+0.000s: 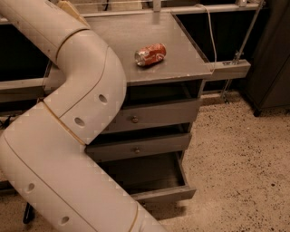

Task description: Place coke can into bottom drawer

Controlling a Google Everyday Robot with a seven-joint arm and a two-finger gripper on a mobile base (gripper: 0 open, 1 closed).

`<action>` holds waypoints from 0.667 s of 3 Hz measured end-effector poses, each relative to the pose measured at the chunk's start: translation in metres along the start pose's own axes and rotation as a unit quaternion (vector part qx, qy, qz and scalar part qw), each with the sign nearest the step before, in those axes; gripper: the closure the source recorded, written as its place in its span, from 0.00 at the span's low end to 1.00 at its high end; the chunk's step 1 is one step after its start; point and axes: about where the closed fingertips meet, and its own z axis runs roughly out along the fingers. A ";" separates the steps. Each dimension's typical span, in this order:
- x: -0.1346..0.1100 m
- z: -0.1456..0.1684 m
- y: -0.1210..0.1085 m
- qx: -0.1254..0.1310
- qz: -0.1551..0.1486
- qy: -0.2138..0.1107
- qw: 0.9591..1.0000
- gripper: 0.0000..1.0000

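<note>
1. The grey cabinet top (pixel 136 31) carries the coke can (pixel 150 54), which lies on its side.
2. Far left of the coke can, a pale object sits on the same top, wholly hidden by the robot arm (pixel 81 99).
3. Below the coke can, the bottom drawer (pixel 149 174) stands pulled open.
4. The speckled floor (pixel 235 158), below the coke can, bears the cabinet.
5. The gripper is out of view; the arm leaves the picture up and left of the coke can.
</note>
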 end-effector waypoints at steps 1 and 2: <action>0.002 0.005 -0.005 0.010 0.001 0.000 1.000 0.00; 0.025 0.017 0.002 0.035 0.047 -0.083 0.995 0.00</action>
